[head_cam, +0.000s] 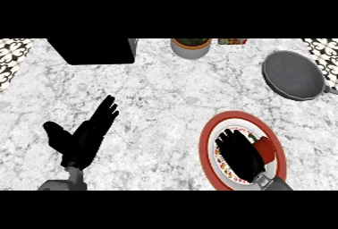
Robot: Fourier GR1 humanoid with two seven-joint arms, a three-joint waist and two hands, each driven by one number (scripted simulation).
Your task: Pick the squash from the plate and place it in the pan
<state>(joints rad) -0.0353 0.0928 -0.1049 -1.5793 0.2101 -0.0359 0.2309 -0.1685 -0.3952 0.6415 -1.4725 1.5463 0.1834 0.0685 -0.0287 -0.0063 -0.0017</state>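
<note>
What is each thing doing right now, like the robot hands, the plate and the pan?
Left robot hand: open, resting above the counter.
Right robot hand: over the plate, fingers hard to read.
Squash: on the plate, beside the right robot hand.
Plate: red-rimmed, holding the squash.
Pan: empty.

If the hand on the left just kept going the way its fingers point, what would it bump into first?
The left hand points up and slightly right. Only bare counter lies ahead; further on, probably the grey pot at the far edge, though height is unclear.
</note>
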